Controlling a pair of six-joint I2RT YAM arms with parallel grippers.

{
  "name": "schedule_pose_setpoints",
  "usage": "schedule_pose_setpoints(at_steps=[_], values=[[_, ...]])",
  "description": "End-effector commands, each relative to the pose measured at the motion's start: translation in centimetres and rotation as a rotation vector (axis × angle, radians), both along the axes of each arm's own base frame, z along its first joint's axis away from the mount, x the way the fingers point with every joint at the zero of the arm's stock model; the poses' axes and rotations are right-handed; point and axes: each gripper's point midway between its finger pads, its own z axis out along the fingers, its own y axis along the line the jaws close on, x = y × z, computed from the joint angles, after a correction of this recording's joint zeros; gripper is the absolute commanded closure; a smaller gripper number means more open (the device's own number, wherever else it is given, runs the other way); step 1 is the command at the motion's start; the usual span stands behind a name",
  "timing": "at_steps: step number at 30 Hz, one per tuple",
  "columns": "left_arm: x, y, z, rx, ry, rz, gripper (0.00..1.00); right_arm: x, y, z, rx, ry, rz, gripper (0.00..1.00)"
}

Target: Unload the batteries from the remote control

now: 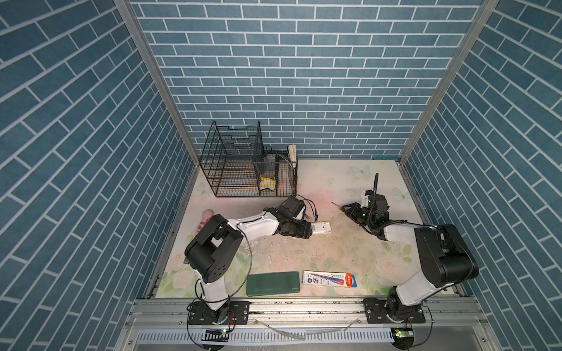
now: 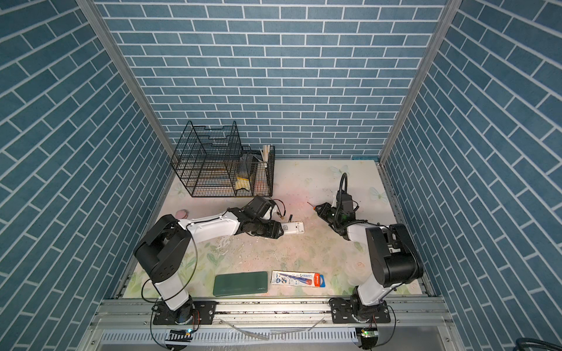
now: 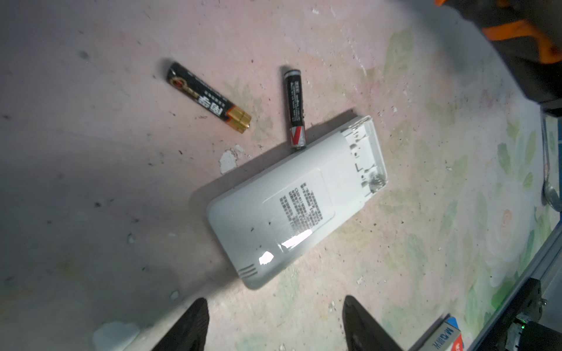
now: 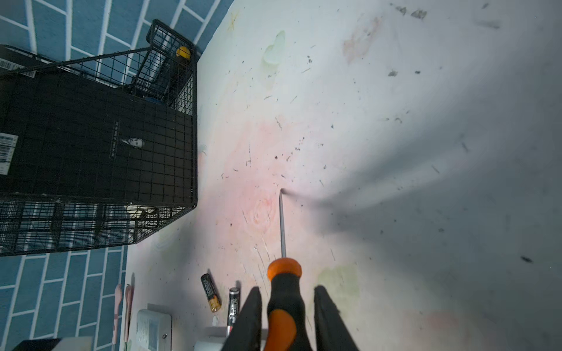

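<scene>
Presently on the table (image 3: pixel 91 188):
- remote (image 3: pixel 296 200): white, face down, battery bay (image 3: pixel 363 152) uncovered at its far end, a spring (image 3: pixel 377 183) showing.
- left gripper (image 3: pixel 275 326): fingers spread, grasping nothing. The remote's near end lies just ahead of the fingertips, not between them.
- gold-tipped battery (image 3: pixel 209 98): loose on the table beyond the remote, apart from it and well ahead of the left gripper.
- red-marked battery (image 3: pixel 295 109): loose near the first. Its red end seems to touch the remote's long edge, though the angle leaves that unsure.
- right gripper (image 4: pixel 286 316): clenched on the screwdriver (image 4: pixel 284 291) handle, shaft pointing out ahead. Both batteries lie near its fingers, off to one side. In a top view it stands well right of the remote (image 1: pixel 321 227).
</scene>
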Motion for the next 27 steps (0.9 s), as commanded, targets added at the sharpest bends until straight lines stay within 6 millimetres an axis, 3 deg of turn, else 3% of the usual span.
schedule_pose_setpoints(at_steps=[1, 6, 11, 27], values=[[-0.5, 1.7, 0.7, 0.059, -0.020, 0.006, 0.28, 0.9, 0.5, 0.4, 0.030, -0.019, 0.020, 1.00], [-0.5, 2.4, 1.8, 0.073, -0.045, 0.020, 0.28, 0.4, 0.5, -0.9, 0.021, 0.009, 0.032, 0.99], [-0.5, 3.3, 2.5, 0.078, -0.061, 0.041, 0.27, -0.3, 0.3, -1.9, 0.011, 0.032, 0.039, 0.91], [-0.6, 6.5, 4.0, 0.090, -0.094, 0.101, 0.26, -1.7, 0.0, -3.2, -0.049, 0.076, 0.075, 0.75]])
